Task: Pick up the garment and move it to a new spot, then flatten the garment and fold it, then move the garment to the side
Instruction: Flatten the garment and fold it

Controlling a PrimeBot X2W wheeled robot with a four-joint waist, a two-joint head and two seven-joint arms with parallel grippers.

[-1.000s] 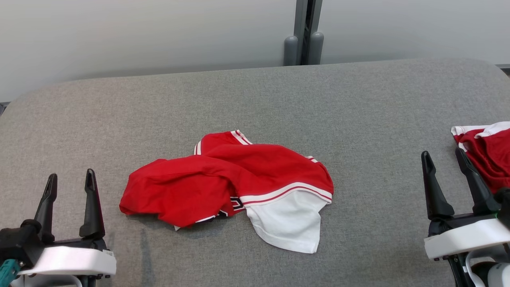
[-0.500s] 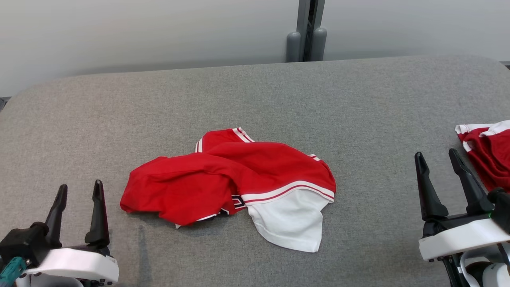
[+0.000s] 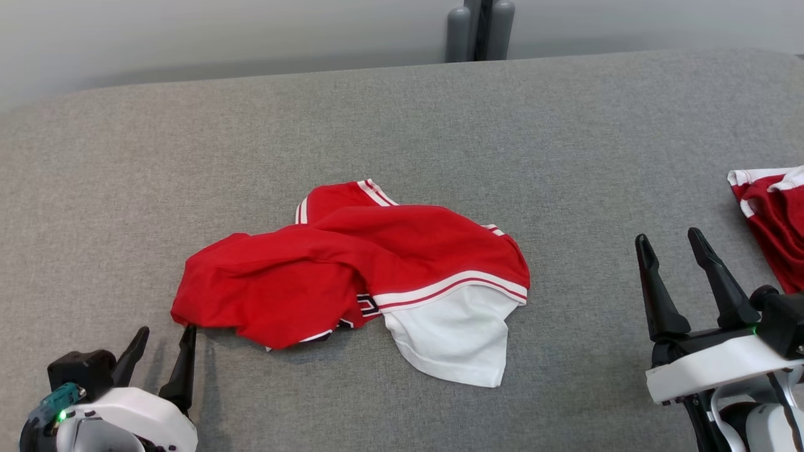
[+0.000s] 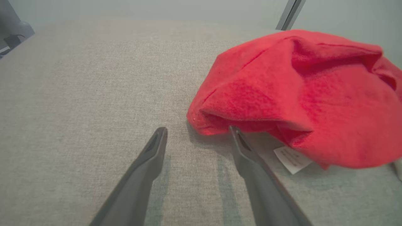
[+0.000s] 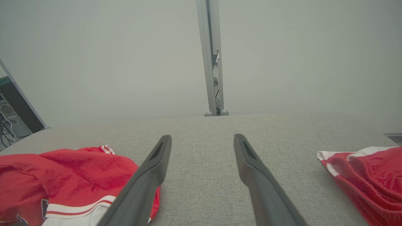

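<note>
Garment [image 3: 352, 270] lies crumpled mid worktop [image 3: 402, 113], nothing done yet: L end effector [image 3: 166, 329] wide open, empty, at its left edge; R end effector [image 3: 667, 235] open, empty, apart; pick, flatten, fold, shift pending.

- The left claw [image 3: 166, 331], two long dark tapering fingers on a rounded white wrist housing [image 3: 135, 408], sits at the near left. It is pointed mostly forward and moderately down.
- Its fingers stand spread wide, with nothing between them.
- A small green light [image 3: 61, 415] glows on that wrist.
- The right claw [image 3: 667, 237], a matching dark pair on a white housing, sits at the near right. Its fingers point far and lean slightly left.
- Its fingers are likewise spread apart and empty.
</note>
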